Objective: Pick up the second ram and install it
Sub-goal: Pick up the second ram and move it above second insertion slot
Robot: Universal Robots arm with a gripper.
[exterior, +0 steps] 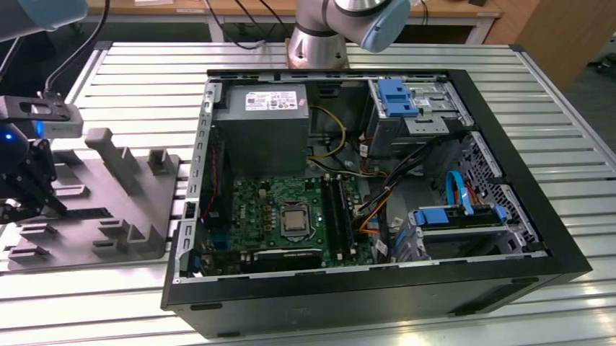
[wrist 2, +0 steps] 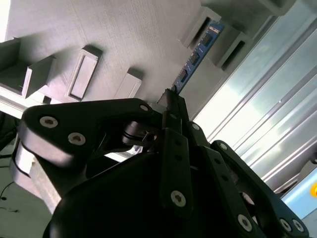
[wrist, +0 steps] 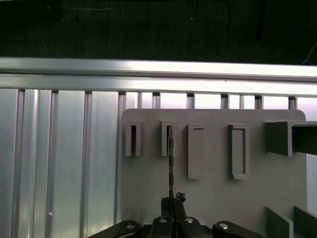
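The second ram (wrist 2: 195,57) is a slim blue-green stick with black chips, seen edge-on as a thin dark line (wrist: 170,163) in the first wrist view. Its far end is free above a narrow slot of the grey holder tray (wrist: 213,198). My gripper (wrist 2: 171,99) is shut on the near end of the stick, fingertips pressed together on it (wrist: 172,201). In the exterior view the gripper (exterior: 11,210) hangs over the tray (exterior: 106,209) at the exterior view's far left, well apart from the open computer case (exterior: 481,274).
The case lies open on the slatted metal table (exterior: 144,65). Inside are a green motherboard (exterior: 279,209) with long black slot strips (exterior: 337,209), a grey power supply (exterior: 260,122), and blue drive brackets (exterior: 452,216). The tray carries upright grey blocks (exterior: 120,155) and several empty slots (wrist: 237,151).
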